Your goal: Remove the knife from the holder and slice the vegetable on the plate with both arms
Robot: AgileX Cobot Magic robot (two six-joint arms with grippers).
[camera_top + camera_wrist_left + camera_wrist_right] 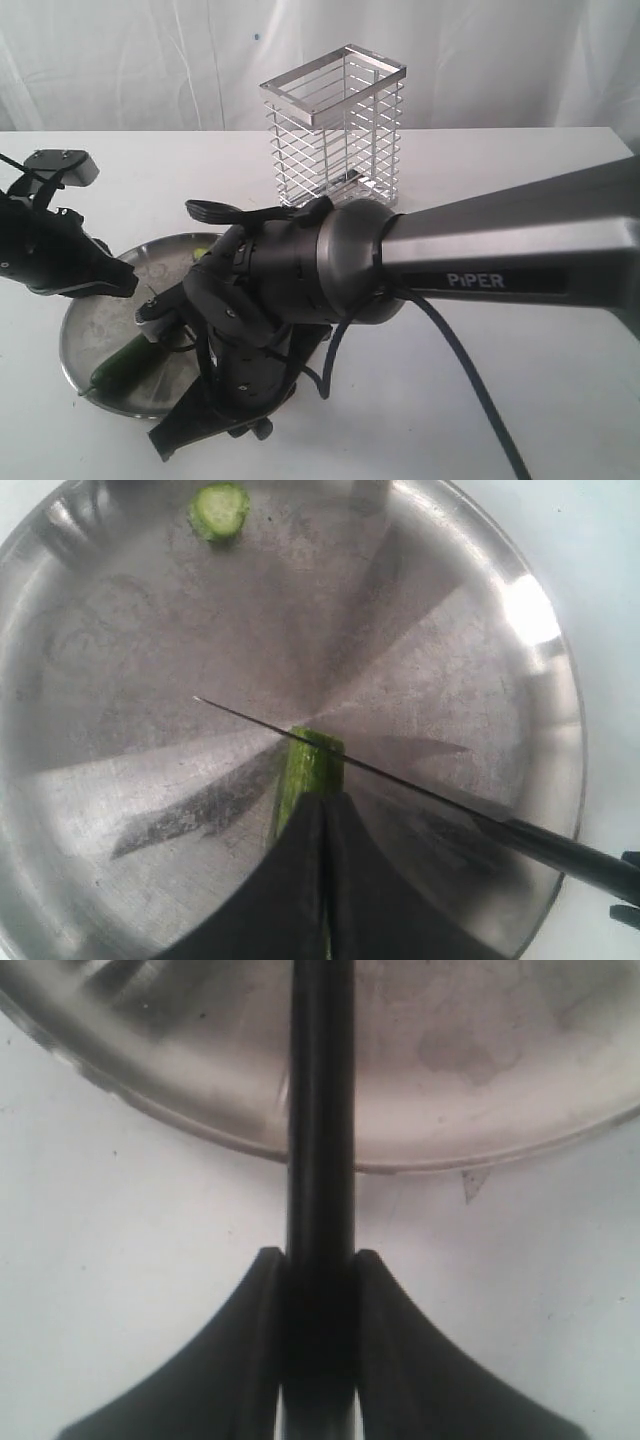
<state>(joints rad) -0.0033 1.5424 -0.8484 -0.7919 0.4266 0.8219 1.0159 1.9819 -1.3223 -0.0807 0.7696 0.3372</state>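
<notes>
Right pincer [318,1256] pinching knife [320,1110] handle | left pincer [325,800] pressed together, veg [308,770] poking out under its tips | blade right across veg, on plate [450,630]

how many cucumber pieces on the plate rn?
2. The long vegetable lies mid-plate, one end under the left hand, the knife across its cut end. The small cut-off slice sits near the plate rim. More may hide under the hand.

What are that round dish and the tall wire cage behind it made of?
Round shallow plate: apparently polished stainless steel, given mirror glare and fine scuffs. Tall open-topped wire basket: shiny metal, perhaps chromed or stainless; thin rods glint brightly.
</notes>
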